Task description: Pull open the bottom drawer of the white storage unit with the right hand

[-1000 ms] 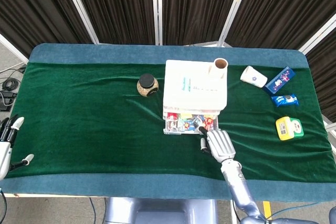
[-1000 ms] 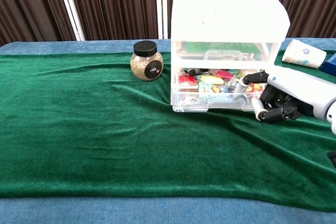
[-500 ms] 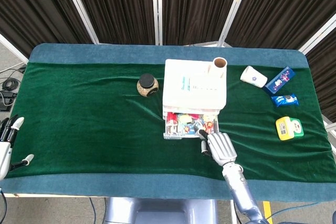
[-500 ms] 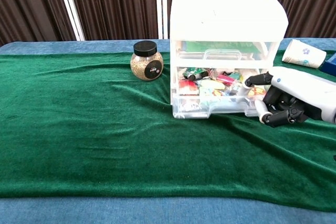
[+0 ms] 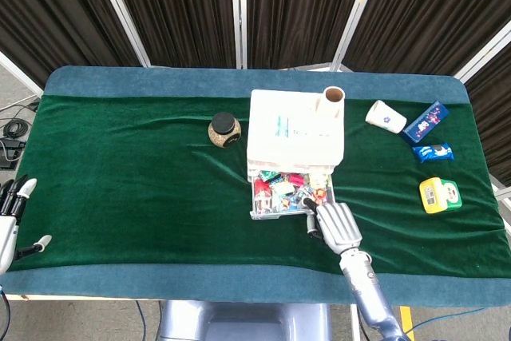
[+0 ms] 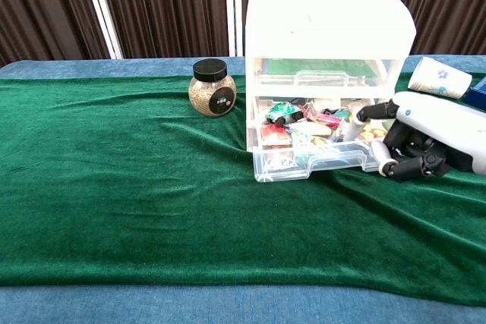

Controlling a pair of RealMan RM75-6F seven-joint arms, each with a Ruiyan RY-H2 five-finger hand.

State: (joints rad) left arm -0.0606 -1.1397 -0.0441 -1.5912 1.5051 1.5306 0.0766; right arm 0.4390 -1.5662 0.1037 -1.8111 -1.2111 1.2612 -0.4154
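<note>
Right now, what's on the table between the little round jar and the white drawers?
Nothing. Between the jar and the white storage unit there is only bare green cloth. The head view shows that gap from above; the chest view agrees.

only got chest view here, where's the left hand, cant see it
Observer: The head view shows the left hand off the left near corner of the table, fingers apart, holding nothing.
Operator: whats out past my right edge
Observer: A blue box, a blue packet and a yellow container, lined up front to back.
Operator: white thing on top of the storage unit is cut off for me, what is it
Observer: An upright tube with a brown rim, at the unit's back right corner.
</note>
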